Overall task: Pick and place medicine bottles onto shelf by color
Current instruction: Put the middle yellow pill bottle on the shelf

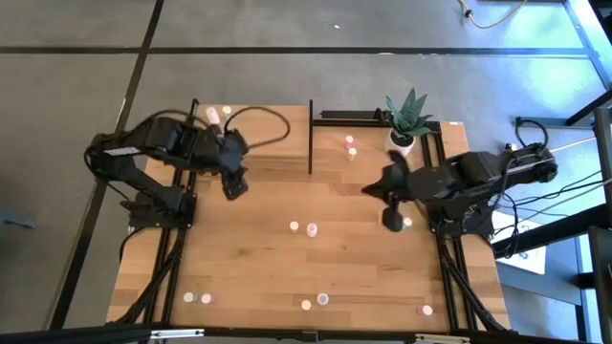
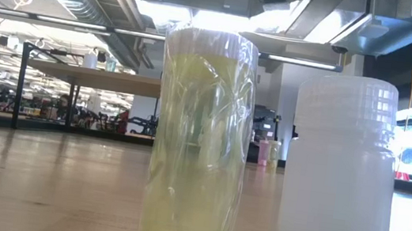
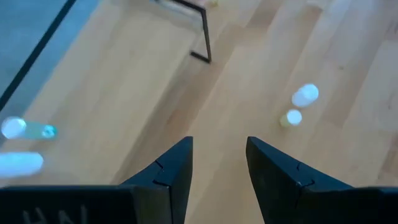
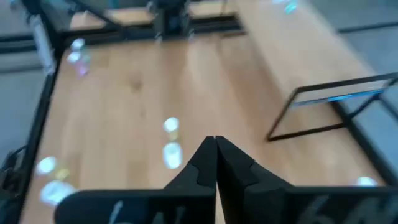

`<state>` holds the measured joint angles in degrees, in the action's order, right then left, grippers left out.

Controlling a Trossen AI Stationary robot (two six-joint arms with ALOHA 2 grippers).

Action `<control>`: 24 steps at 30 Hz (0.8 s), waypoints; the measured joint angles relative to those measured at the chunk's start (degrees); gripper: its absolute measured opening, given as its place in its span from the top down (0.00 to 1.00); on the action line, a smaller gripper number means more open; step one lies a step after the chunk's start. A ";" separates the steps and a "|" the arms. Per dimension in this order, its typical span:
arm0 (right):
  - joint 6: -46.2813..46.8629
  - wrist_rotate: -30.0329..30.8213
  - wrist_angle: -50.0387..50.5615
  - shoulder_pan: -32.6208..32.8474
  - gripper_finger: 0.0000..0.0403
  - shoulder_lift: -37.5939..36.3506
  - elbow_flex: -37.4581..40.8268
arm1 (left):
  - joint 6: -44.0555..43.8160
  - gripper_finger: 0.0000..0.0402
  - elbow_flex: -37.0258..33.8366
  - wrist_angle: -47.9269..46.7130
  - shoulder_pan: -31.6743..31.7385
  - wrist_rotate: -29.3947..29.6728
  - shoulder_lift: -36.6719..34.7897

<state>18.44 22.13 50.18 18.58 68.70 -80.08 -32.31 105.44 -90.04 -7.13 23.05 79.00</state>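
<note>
Small medicine bottles lie scattered over the wooden table: two at mid-table (image 1: 302,227), several along the near edge (image 1: 314,302), one greenish (image 1: 408,223) beside my right gripper. Two more (image 1: 350,148) stand right of the shelf (image 1: 373,143) at the far side, and two (image 1: 219,115) at its far-left end. My left gripper (image 1: 233,183) (image 3: 219,165) hangs open above the left part of the table, nothing between its fingers. My right gripper (image 1: 390,218) (image 4: 215,163) is shut and empty above the right part. The low view shows a yellow-green bottle (image 2: 199,138) and a white one (image 2: 338,173) close up.
A potted plant in a white pot (image 1: 406,122) stands at the table's far right. Thin black posts (image 1: 311,139) frame the shelf. Black frame rails (image 1: 163,258) run along the table's left and right sides. Bare wood lies between the two grippers.
</note>
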 joint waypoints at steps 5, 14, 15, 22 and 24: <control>0.91 -6.55 2.76 -1.56 1.00 9.59 -9.22 | -6.34 0.65 -5.11 0.05 -6.91 1.44 -3.24; 0.80 -9.93 9.25 -2.49 1.00 22.16 -23.59 | -14.14 0.65 -11.00 0.14 -18.46 7.04 -8.09; 0.80 -9.91 9.76 -2.49 0.99 22.98 -24.57 | -14.21 0.65 -11.61 0.33 -19.20 7.51 -8.33; 0.87 -10.19 10.86 -2.46 0.99 25.45 -27.69 | -14.13 0.65 -16.65 4.80 -21.31 9.75 -8.61; 0.90 -10.19 11.01 -2.46 0.99 25.45 -27.71 | -13.44 0.65 -18.80 8.17 -21.85 9.75 -8.61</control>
<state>19.34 11.94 61.20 16.12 94.15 -107.79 -45.75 86.64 -81.86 -28.98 32.80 70.39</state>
